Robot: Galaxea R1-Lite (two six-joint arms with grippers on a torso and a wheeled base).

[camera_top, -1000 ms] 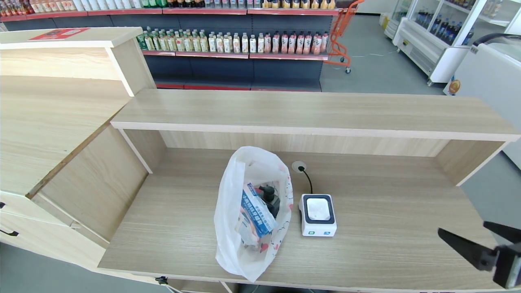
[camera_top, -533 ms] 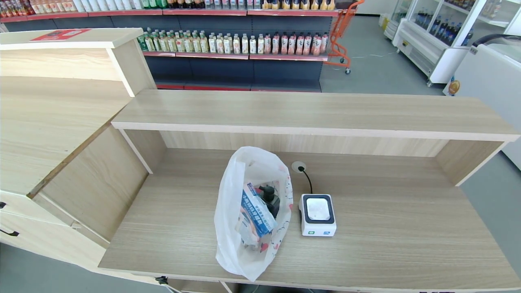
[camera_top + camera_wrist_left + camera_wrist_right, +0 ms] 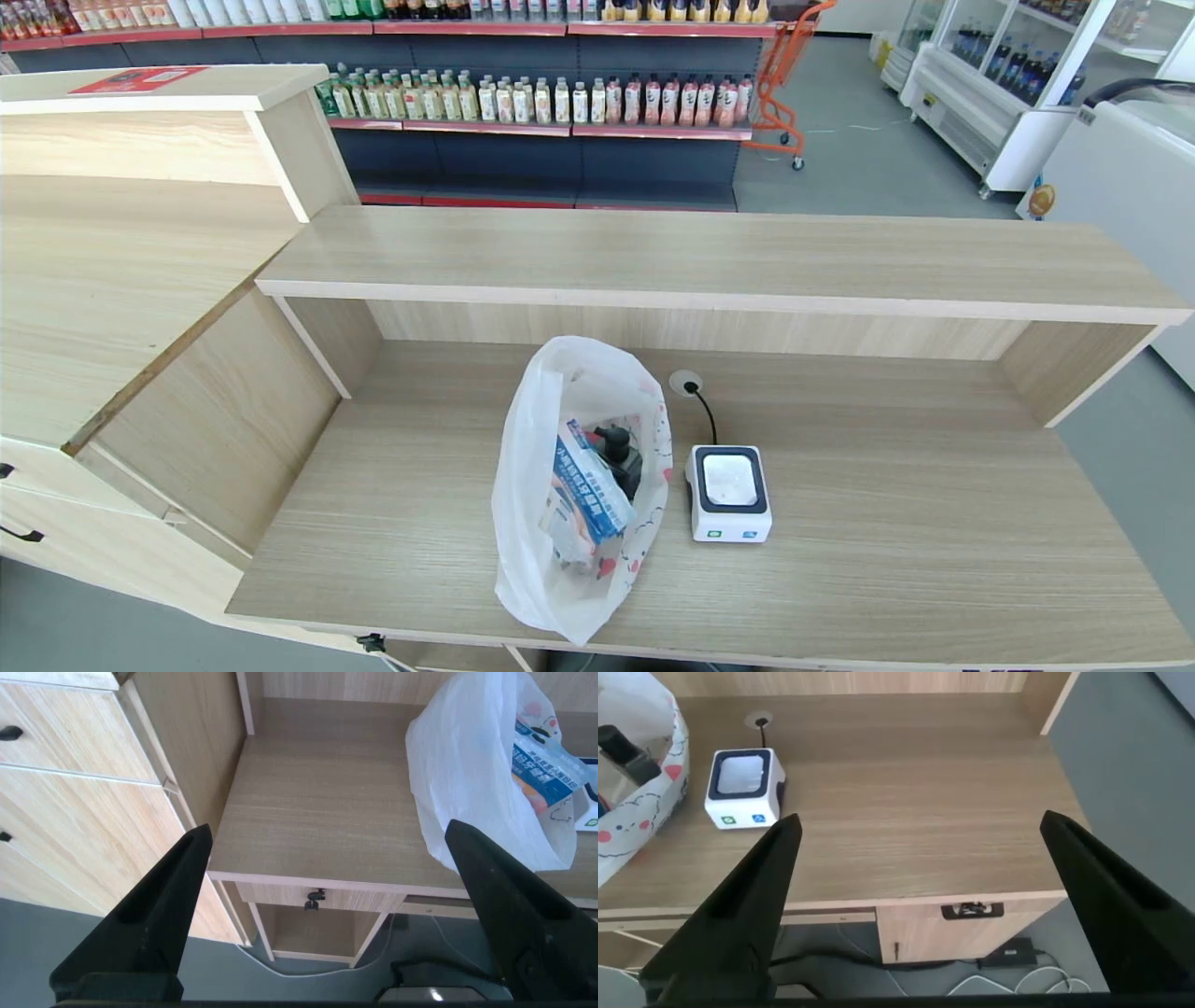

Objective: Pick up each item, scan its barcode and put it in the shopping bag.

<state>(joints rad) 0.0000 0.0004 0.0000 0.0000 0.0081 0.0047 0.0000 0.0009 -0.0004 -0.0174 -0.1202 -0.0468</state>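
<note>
A white plastic shopping bag (image 3: 560, 523) stands open on the wooden counter (image 3: 896, 523), holding a blue and white packet (image 3: 588, 490) and a black item (image 3: 618, 453). Just to its right sits the white barcode scanner (image 3: 729, 491) with a black cable. My left gripper (image 3: 327, 905) hangs open higher than the counter top, left of the bag (image 3: 467, 775). My right gripper (image 3: 920, 905) is open too, held off the counter's front edge, with the scanner (image 3: 740, 786) beyond it. Nothing is between either pair of fingers.
A raised shelf (image 3: 709, 261) runs along the back of the counter, with side walls at both ends. A taller wooden unit (image 3: 121, 261) stands to the left. Drawers (image 3: 65, 793) lie below the left side. Store shelves with bottles (image 3: 541, 98) fill the background.
My right gripper, seen at the lower right corner of the head view a second ago, has dropped out of that view. The bag and scanner have not moved.
</note>
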